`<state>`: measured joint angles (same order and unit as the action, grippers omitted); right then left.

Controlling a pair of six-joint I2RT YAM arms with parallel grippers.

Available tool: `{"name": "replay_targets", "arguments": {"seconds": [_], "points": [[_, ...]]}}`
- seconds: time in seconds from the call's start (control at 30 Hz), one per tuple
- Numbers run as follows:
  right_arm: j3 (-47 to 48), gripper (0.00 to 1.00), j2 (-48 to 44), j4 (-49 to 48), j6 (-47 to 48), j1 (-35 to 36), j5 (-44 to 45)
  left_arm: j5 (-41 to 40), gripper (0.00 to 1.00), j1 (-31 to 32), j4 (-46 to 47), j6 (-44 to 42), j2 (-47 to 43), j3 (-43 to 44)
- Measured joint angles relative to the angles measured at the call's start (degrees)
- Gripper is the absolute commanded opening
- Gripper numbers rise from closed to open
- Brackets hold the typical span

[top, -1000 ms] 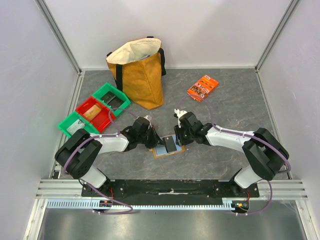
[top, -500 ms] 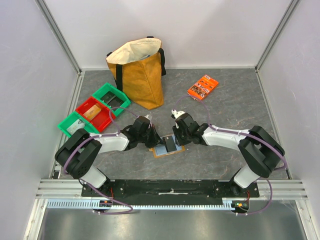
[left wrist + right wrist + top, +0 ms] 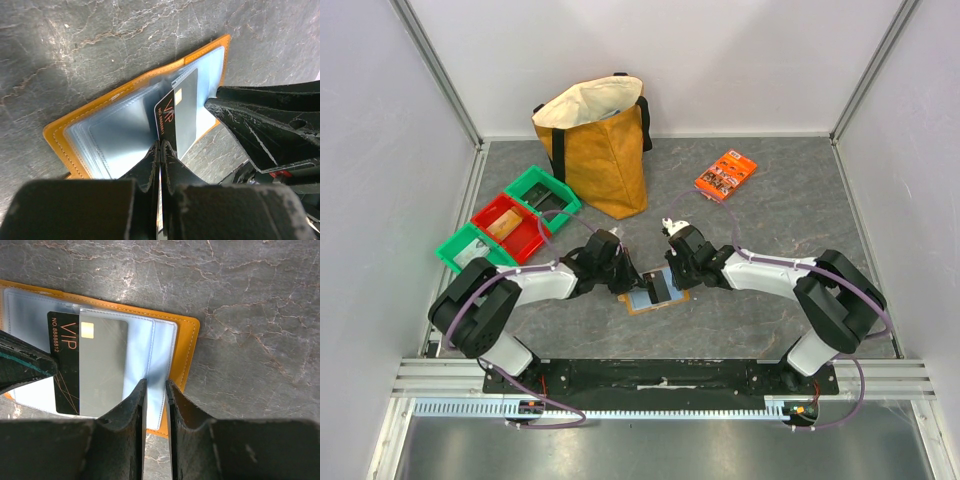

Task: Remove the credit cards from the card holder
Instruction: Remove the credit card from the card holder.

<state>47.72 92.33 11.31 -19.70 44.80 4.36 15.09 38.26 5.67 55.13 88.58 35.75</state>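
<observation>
My left claw [image 3: 160, 147] is clamped tight on an edge of the one black card [image 3: 182, 112] I see, half out of a pale pocket of the single card holder [image 3: 115, 130] lying unfolded on the table [image 3: 75, 40]. The jaws of my right claw [image 3: 155, 386] stand a slit apart at the holder's edge; whether they pinch it, I cannot tell.

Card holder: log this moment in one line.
tan folding card holder: open flat | black VIP card: partly out | left gripper: shut at card | right gripper: narrowly open
</observation>
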Motion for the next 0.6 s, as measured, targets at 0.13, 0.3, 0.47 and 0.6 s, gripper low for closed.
{"name": "replay_targets", "arguments": {"seconds": [0.13,0.3,0.47,0.6], "points": [[0.1,0.24,0.1,0.1,0.0,0.0,0.1,0.0,0.02,-0.3,-1.0,-0.3,-1.8,-0.4],[0.1,0.25,-0.1,0.2,-0.4,0.0,0.3,0.0,0.02,-1.3,-1.1,-0.3,-7.8,-4.2],[-0.5,0.38,-1.9,1.6,-0.9,-0.1,1.8,-0.7,0.02,-2.1,-0.7,0.0,-13.3,-8.9],[-2.3,0.41,-7.4,1.6,-1.6,-0.3,1.3,-1.2,0.02,-2.2,-0.2,0.5,-14.2,-10.2]]}}
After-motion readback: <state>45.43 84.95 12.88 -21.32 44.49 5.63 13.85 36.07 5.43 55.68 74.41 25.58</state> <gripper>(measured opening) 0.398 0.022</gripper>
